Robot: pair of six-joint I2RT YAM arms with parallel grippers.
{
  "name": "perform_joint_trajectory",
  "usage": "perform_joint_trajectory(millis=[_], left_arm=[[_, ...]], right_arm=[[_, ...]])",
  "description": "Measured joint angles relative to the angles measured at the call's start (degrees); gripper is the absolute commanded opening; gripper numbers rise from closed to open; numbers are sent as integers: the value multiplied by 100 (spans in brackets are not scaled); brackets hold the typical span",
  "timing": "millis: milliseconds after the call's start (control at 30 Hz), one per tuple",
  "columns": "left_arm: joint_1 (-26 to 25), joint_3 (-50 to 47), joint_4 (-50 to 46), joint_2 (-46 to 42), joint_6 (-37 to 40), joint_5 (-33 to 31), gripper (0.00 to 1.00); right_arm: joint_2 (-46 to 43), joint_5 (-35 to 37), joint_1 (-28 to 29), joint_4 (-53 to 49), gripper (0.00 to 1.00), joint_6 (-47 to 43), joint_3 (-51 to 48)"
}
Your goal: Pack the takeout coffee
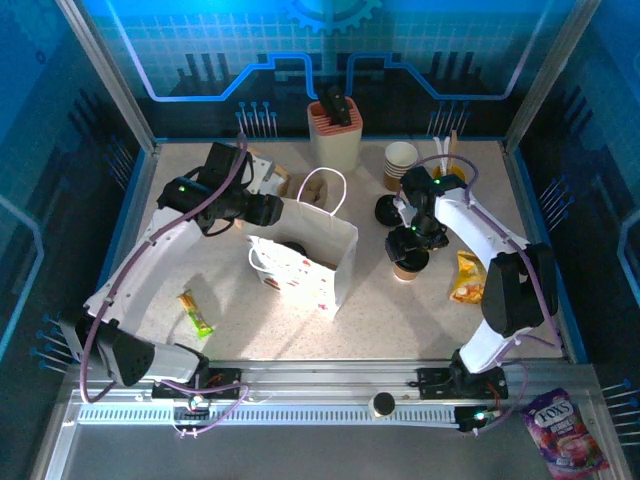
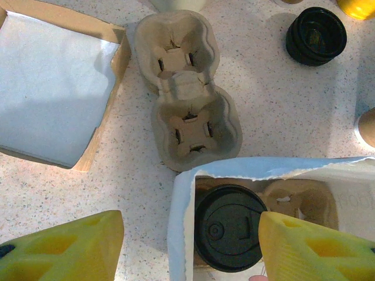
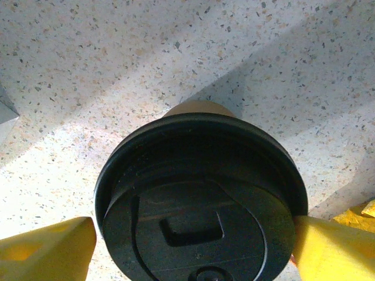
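Right gripper (image 3: 190, 249) spread wide around 1 lidded cup (image 3: 199, 205), grip unclear. Left gripper (image 2: 190, 249) parted over white bag (image 2: 181, 193), 1 lidded cup inside.

The speckled worktop (image 1: 400, 310) carries a white paper bag (image 1: 305, 265) mid-surface, a lidded cup (image 1: 408, 266) beside it, and a snack bar (image 1: 197, 313) toward the left edge.

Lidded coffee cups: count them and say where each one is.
2. One lidded cup sits inside the white paper bag, in a cardboard carrier. The other lidded cup stands on the table right of the bag, between the right gripper's fingers. More may be hidden inside the bag.
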Motion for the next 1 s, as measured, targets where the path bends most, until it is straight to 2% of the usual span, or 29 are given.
perform_joint_trajectory(millis=[667, 733, 867, 1000], left_arm=[[0, 0, 0, 0, 0, 39, 65], [0, 0, 0, 0, 0, 39, 67], [0, 0, 0, 0, -22, 37, 81], [66, 0, -2, 0, -129, 59, 83]], right_arm=[[-13, 22, 0, 2, 70, 0, -68], [-20, 20, 0, 2, 69, 0, -68], [-50, 20, 0, -2, 67, 2, -68], [-195, 22, 0, -114, 67, 2, -11]])
